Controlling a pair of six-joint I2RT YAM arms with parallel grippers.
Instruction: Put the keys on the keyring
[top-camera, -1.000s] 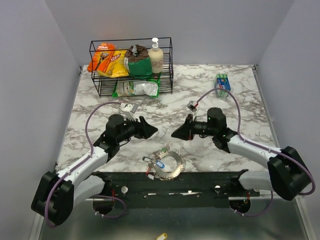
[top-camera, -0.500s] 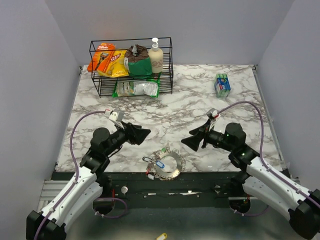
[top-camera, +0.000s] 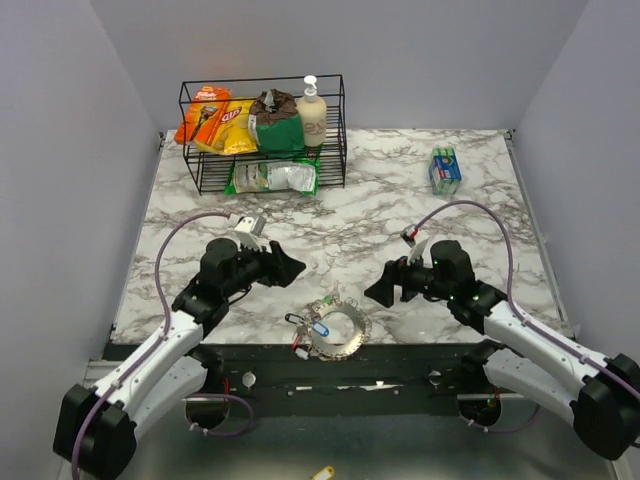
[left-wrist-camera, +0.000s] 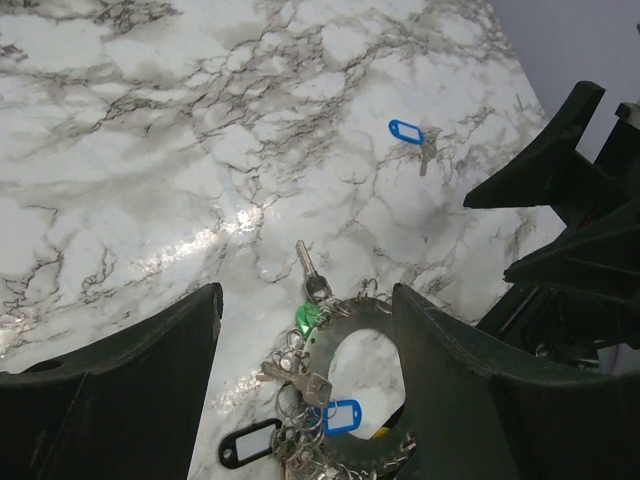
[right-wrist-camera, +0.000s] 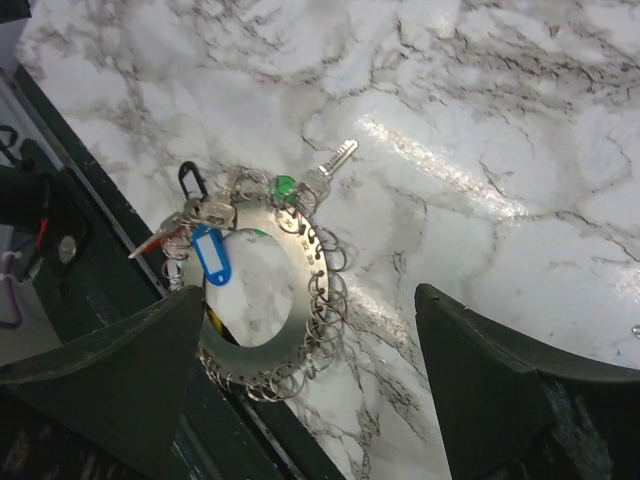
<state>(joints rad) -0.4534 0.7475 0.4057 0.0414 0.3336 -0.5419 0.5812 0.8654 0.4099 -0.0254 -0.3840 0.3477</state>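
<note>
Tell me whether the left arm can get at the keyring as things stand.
Likely yes: the open left gripper hovers close beside the keyring, and nothing stands between them.

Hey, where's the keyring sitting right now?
In the top view the keyring lies flat at the table's near edge, centre, just nearer than the gap between the left tool and right tool; tagged keys cluster on its left side.

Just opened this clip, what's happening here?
Neither arm is holding anything. The left end effector and right end effector hover open either side of the keyring, which lies at the marble table's near edge with several keys bunched on it. One blue-tagged key lies loose on the marble, apart from the ring, not yet threaded.
</note>
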